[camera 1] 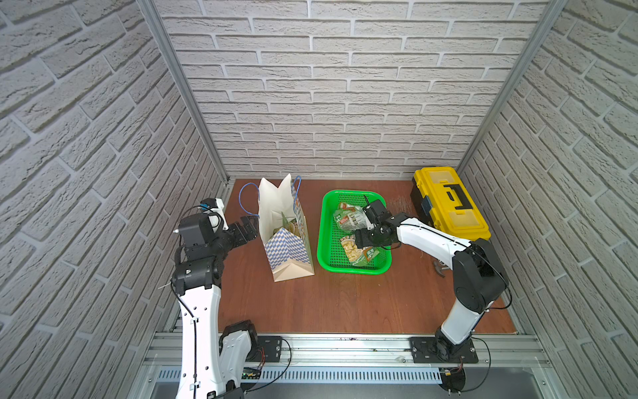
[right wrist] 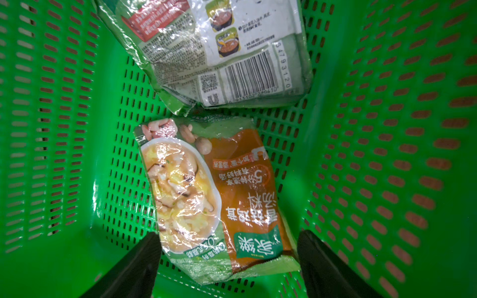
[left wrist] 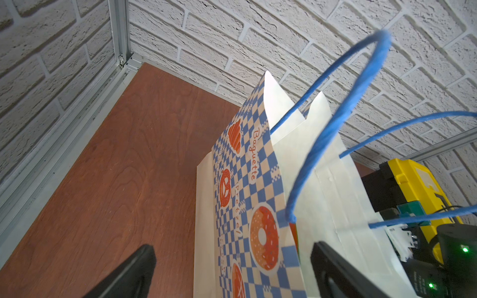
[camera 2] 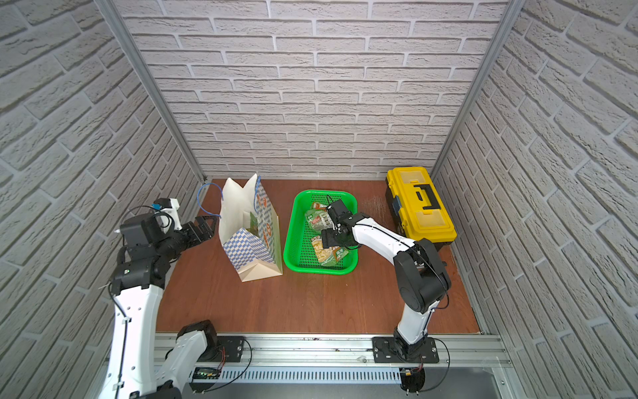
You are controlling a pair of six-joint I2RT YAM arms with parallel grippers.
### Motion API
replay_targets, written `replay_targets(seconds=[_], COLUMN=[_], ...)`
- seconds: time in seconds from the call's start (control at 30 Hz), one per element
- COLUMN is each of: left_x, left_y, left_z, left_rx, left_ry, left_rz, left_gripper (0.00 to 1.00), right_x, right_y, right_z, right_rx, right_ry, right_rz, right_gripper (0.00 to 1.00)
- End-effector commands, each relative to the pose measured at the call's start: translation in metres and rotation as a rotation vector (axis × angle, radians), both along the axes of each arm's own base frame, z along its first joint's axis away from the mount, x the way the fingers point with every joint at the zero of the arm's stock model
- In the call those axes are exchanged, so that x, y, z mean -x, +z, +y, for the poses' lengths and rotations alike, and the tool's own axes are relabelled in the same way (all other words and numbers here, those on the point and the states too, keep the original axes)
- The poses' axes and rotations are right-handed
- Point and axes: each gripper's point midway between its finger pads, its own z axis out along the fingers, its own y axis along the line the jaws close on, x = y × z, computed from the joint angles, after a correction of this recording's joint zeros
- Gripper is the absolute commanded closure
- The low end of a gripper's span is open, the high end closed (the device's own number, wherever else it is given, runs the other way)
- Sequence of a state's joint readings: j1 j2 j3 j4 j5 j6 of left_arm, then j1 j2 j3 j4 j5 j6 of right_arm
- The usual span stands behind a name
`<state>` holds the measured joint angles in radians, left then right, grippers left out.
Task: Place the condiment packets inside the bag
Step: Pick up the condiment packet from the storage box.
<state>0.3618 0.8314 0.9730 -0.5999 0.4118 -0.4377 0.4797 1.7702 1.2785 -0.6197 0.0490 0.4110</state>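
Note:
The bag (camera 1: 288, 248) stands upright at the left, mouth open, with one green condiment packet (camera 1: 291, 226) showing inside. My left gripper (left wrist: 232, 260) is open at the bag's rim, its checked wall (left wrist: 245, 206) between the spread fingers and untouched. Three more condiment packets lie in the green basket (camera 1: 331, 241). One is face up with a soup photo (right wrist: 214, 196), another barcode side up (right wrist: 227, 51). My right gripper (right wrist: 227, 258) hangs low in the basket, open, its fingers either side of the face-up packet's near end. In both top views this gripper (camera 2: 328, 236) covers part of that packet.
A yellow toolbox (camera 1: 448, 203) sits at the back right, close behind the right arm. The bag's blue cord handles (left wrist: 335, 116) arch above the left gripper. Brick-patterned walls enclose the wooden table (camera 1: 345, 304) on three sides.

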Motion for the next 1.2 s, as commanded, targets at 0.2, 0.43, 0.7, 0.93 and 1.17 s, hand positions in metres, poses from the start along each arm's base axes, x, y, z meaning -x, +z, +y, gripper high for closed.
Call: replay_targets(seconds=[0.2,0.43,0.7,0.93,1.17], left_x=[0.001,0.001,0.000,0.000,0.000], left_y=[0.015,0.014,0.013,0.014,0.014], left_z=[0.000,0.000,-0.001,-0.002,-0.003], left_rx=[-0.028,-0.026,-0.022,-0.023,-0.021], left_ry=[-0.009,-0.008,-0.016,-0.016,-0.021], left_rz=[-0.048,-0.045,-0.044,-0.049,-0.049], left_gripper=[0.02,0.02,0.02,0.02,0.02], right_x=[0.000,-0.008,-0.008,-0.013,-0.023], right_y=[-0.027,-0.010,0.018,0.030,0.003], right_z=[0.013,0.027,0.037,0.023,0.012], right_rx=[0.073,0.032,-0.073,-0.048,-0.047], right_ry=[0.037,0.058,0.062,0.041,0.025], right_rz=[0.019,-0.030,-0.105,-0.134,-0.074], right_gripper=[0.20,0.56,0.90,0.79,0.47])
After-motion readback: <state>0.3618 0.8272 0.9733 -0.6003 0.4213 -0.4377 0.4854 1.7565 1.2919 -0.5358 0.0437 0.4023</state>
